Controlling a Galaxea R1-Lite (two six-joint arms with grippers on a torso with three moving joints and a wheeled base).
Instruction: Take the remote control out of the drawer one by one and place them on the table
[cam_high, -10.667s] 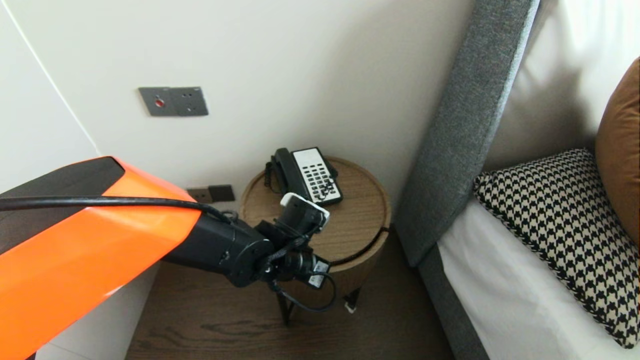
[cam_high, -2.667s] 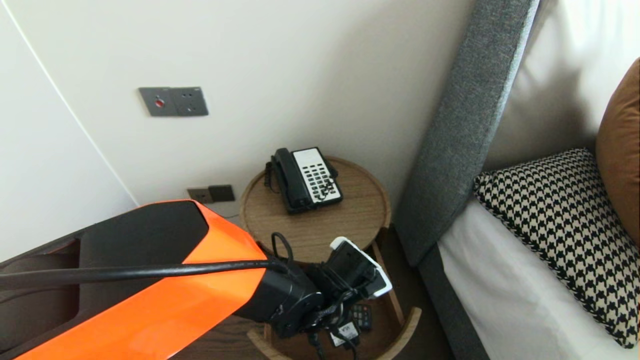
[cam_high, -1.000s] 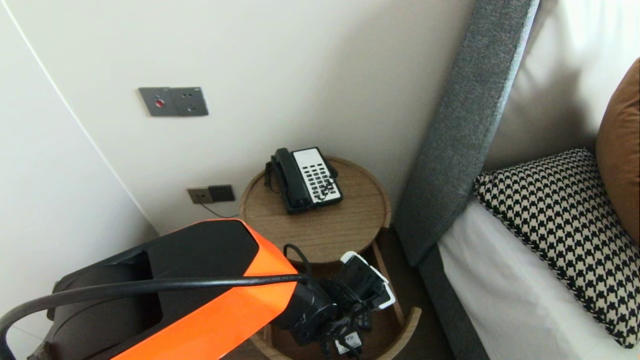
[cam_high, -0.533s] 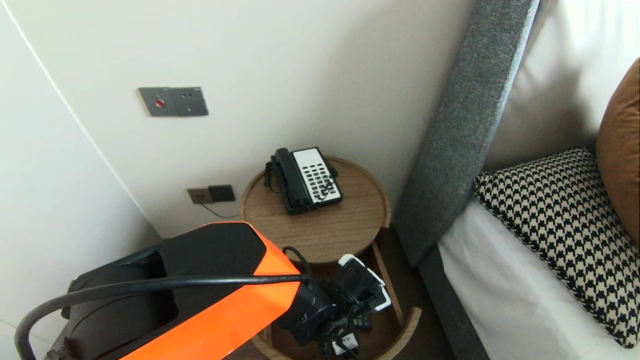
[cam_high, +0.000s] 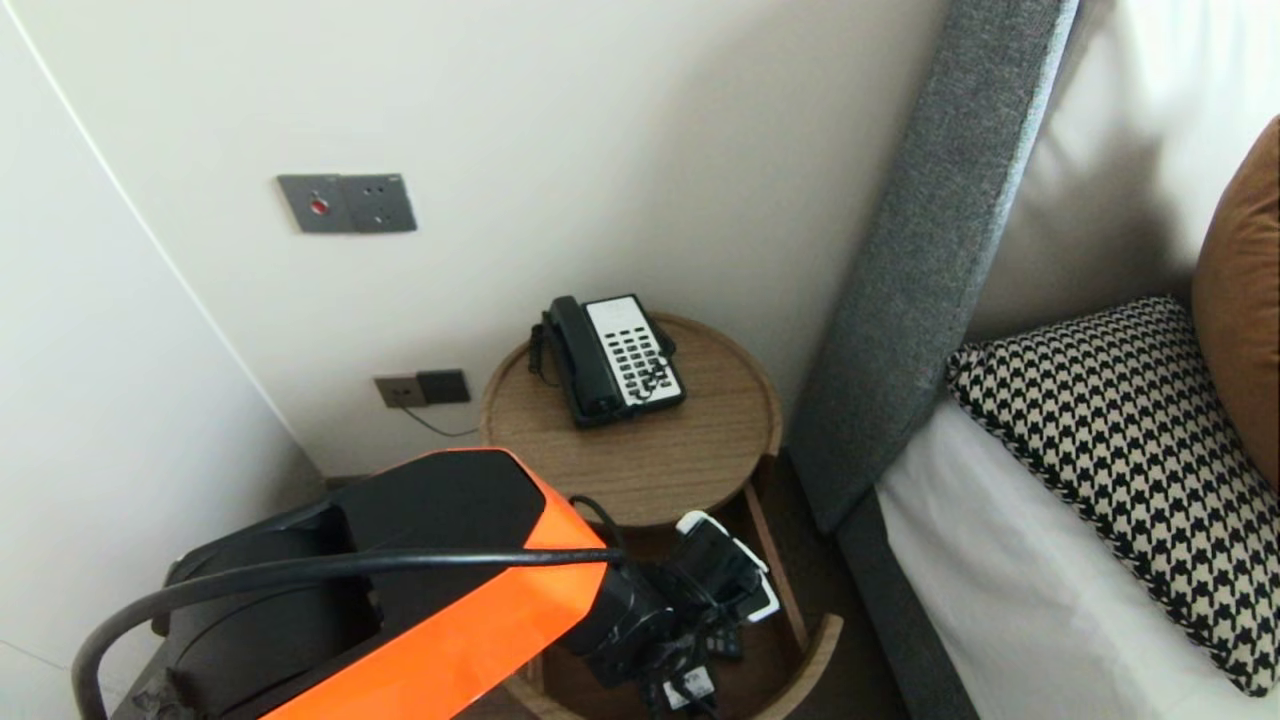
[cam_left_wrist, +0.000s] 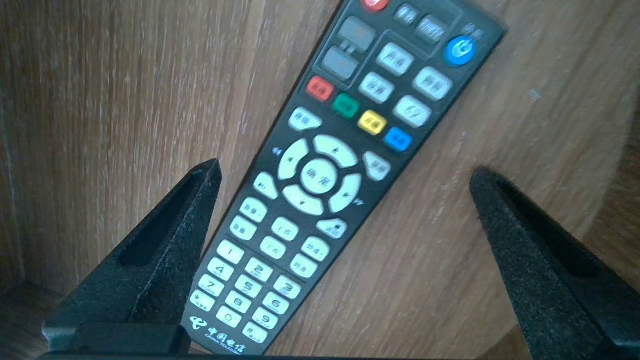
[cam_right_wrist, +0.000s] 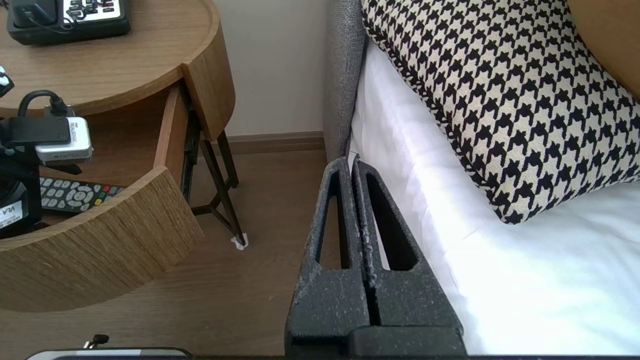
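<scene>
Drawer of round wooden side table now pulled out toward near side; shut in the oldest frame, with left arm up over tabletop beside black-and-white desk phone. Left gripper down inside drawer, fingers spread wide, holding nothing. Hangs over long black remote control with pale keys, lying flat on drawer floor, slanted between the two fingers. Barely shifted against a second ago. Right gripper parked at right, near edge of white-sheeted bed, fingers pressed together, empty.
</scene>
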